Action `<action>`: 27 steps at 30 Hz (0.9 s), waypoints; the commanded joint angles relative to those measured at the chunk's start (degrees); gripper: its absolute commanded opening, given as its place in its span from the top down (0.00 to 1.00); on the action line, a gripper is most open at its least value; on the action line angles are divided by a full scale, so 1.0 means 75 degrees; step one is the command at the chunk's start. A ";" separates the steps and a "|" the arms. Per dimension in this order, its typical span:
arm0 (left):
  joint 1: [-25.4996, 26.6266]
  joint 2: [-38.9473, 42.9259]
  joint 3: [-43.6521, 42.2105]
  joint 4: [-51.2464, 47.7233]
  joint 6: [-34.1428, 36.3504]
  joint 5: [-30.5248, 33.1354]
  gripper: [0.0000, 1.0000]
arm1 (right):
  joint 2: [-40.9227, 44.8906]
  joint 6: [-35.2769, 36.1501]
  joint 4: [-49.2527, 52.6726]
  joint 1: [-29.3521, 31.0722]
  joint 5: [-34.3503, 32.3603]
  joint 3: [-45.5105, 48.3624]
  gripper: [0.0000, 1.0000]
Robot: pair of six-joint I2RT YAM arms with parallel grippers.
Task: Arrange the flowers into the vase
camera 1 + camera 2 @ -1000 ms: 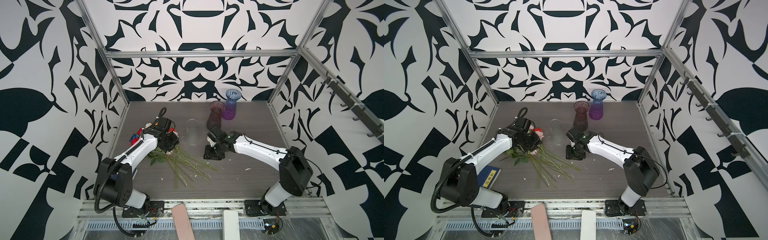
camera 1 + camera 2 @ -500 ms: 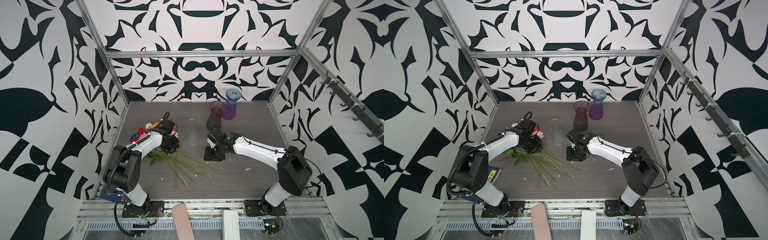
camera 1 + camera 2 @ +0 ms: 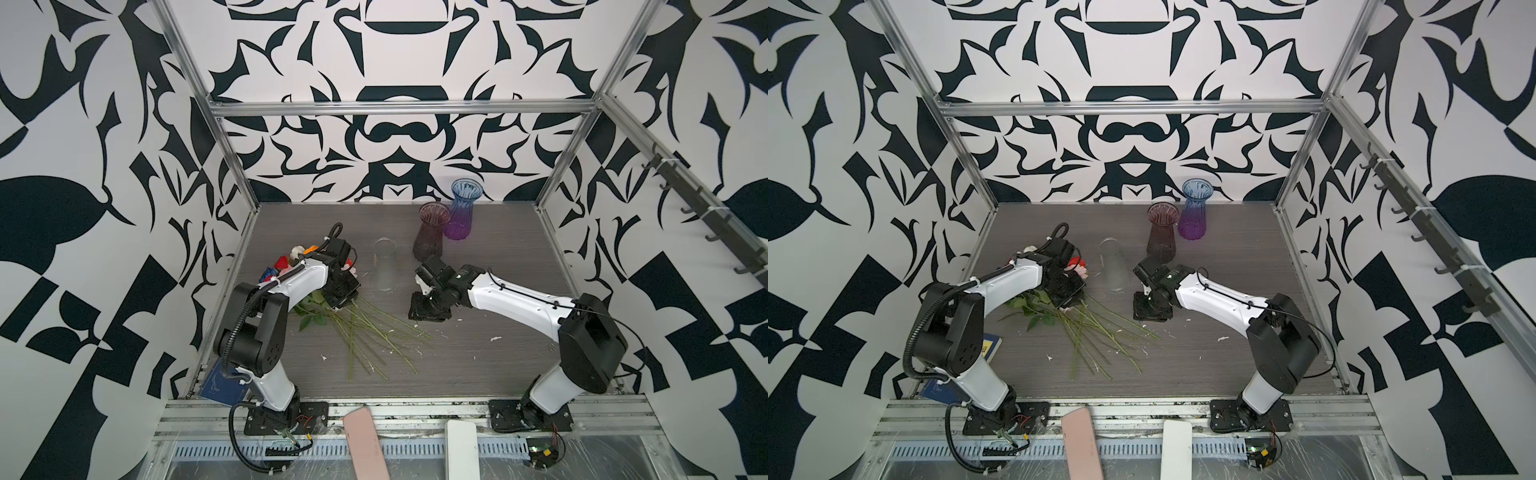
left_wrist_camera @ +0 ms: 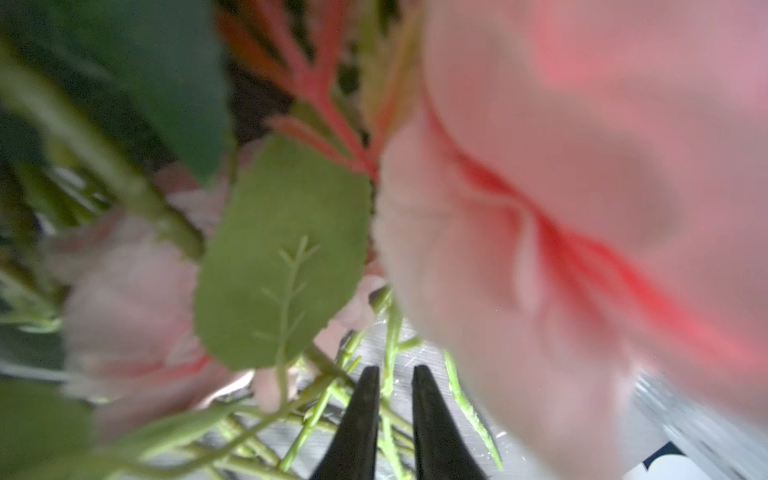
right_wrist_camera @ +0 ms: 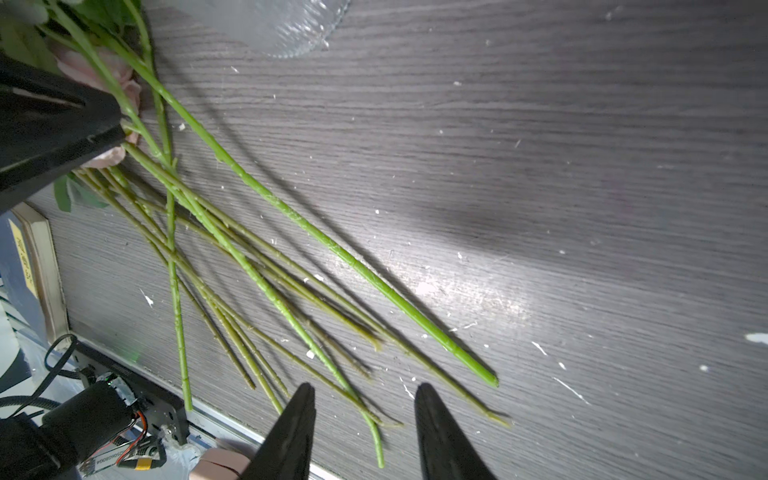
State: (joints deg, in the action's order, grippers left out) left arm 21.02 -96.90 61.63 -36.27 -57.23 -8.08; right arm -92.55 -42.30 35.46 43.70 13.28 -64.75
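Note:
The flowers (image 3: 365,332) lie in a heap at the table's left, blooms (image 3: 282,264) toward the left wall and long green stems (image 3: 1096,332) fanned toward the front. My left gripper (image 3: 337,306) is down on the heap just below the blooms. In the left wrist view its jaws (image 4: 395,370) stand narrow with one green stem (image 4: 388,345) between them, and a pink bloom (image 4: 582,166) and a leaf (image 4: 282,249) crowd the lens. My right gripper (image 3: 428,313) hovers open over the table right of the stems (image 5: 291,216), holding nothing. A clear glass vase (image 3: 384,266) stands between the arms.
A maroon vase (image 3: 430,232) and a blue-purple vase (image 3: 461,212) stand behind my right gripper near the back wall. A blue book (image 3: 990,345) lies at the front left beside the left arm's base. White flecks dot the grey table (image 3: 478,365).
My left gripper's jaws have closed in around a stem in the heap, and the left arm's elbow has swung nearer the table. The right arm has not moved.

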 commanded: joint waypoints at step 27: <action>-0.0423 0.0350 -0.0139 -0.0759 -0.0522 -0.0397 0.79 | -0.0450 -0.0137 -0.0182 0.0024 0.0046 -0.0662 0.56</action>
State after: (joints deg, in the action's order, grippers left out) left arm 18.41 -93.14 61.67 -40.16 -59.72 -10.02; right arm -96.18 -43.18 34.41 43.70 13.54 -67.26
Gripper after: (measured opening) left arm 0.208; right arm 0.436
